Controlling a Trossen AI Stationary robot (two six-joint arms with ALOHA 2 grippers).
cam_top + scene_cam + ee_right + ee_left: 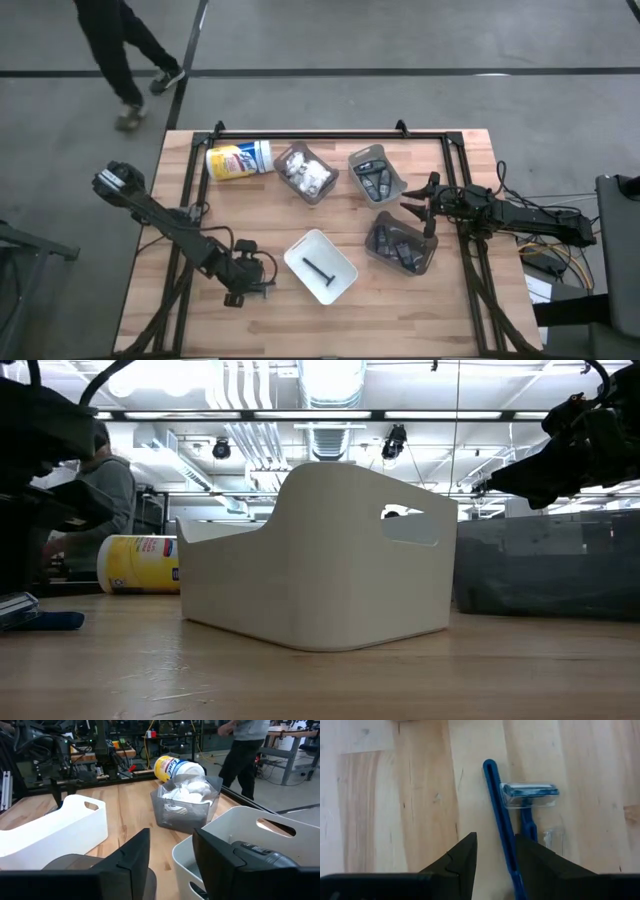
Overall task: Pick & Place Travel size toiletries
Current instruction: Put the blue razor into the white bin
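Two thin blue plastic razors (pixel 517 815), one capped in clear plastic, are seen lying side by side on the pale wooden table (pixel 420 795). One slim handle is straddled by the left gripper (pixel 495 852), its dark wedge-shaped fingers parted. The right gripper (pixel 170 855) is held parted and empty above smoky bins (pixel 400 245).
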